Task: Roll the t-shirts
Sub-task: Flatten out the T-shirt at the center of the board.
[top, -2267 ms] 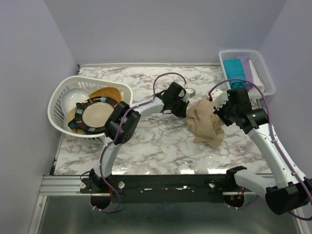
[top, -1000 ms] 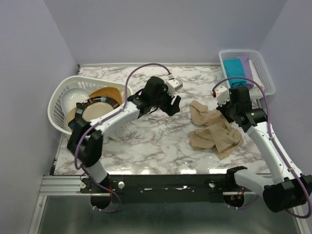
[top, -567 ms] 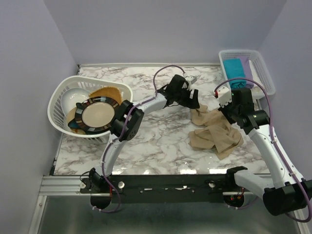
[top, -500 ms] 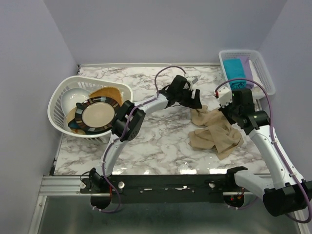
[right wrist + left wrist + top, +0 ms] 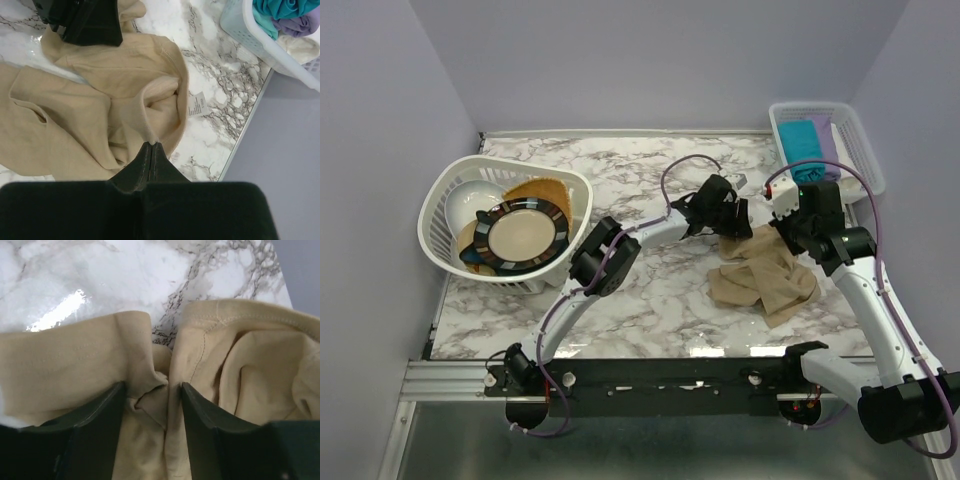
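Note:
A large beige t-shirt (image 5: 760, 275) lies crumpled on the marble table, right of centre. My left gripper (image 5: 732, 222) reaches across to its upper left edge. In the left wrist view the left gripper (image 5: 152, 390) stands open, its dark fingers (image 5: 100, 410) either side of a bunched fold of the beige t-shirt (image 5: 75, 360). My right gripper (image 5: 780, 233) sits at the shirt's upper right. In the right wrist view the right gripper (image 5: 151, 145) is shut on a pinched ridge of the shirt (image 5: 90, 100). Rolled teal (image 5: 802, 135) and lilac (image 5: 827, 140) t-shirts lie in a tray.
The white slatted tray (image 5: 863, 160) stands at the back right corner; its wall (image 5: 235, 30) shows close to the right gripper, with a white roll (image 5: 300, 47) inside. A round white basket (image 5: 440, 200) at the left holds a patterned plate (image 5: 520, 235) and a woven piece (image 5: 542, 188).
My left arm has swung right from mid-table to the shirt's upper left edge, and its jaws have opened around a fold. The right gripper has kept its pinch and barely moved.

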Tool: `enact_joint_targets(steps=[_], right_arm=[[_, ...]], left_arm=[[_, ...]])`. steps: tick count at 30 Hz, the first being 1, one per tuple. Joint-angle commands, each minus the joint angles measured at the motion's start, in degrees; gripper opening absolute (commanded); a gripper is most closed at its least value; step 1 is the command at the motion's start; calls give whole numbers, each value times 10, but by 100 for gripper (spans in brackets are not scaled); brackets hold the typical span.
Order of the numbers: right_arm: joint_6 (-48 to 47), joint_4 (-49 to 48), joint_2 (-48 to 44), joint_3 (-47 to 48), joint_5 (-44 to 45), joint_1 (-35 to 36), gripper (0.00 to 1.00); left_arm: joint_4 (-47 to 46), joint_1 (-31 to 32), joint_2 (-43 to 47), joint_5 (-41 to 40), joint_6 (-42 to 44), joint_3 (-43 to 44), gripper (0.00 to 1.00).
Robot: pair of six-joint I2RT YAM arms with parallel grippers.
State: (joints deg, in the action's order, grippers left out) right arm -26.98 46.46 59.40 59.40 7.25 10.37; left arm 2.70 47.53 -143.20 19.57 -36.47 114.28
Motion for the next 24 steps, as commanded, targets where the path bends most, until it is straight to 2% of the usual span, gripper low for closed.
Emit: enact_joint_targets(steps=[1,5,9,13,16,17,22,24], right_arm=[[17,15,-10,3,-21,-5,0],[19,13,-17,-12,-25,-6,0],[18,10,-18,-24,-26,-7,0],[15,13,-17,-24,-20,-8,0],[16,14,-17,-24,-18,-9,0],[17,16,-16,-22,-18,-9,0],[17,20,-8,-19,-12,-11,0],[17,21,-2,-18,-13,-11,0]], left_arm=[[16,-4,-19,-64,-9,17,49],[8,-11,-12,-60,-13,16,54],[-13,-16,-17,-38,-9,22,35],[-24,-16,-24,-19,-16,18,27],[-37,-15,-34,-30,-32,24,49],[-38,-15,-37,-34,-33,30,60],[-53,-12,-59,-25,-41,60,63],[-55,-10,-66,-26,-48,62,57]])
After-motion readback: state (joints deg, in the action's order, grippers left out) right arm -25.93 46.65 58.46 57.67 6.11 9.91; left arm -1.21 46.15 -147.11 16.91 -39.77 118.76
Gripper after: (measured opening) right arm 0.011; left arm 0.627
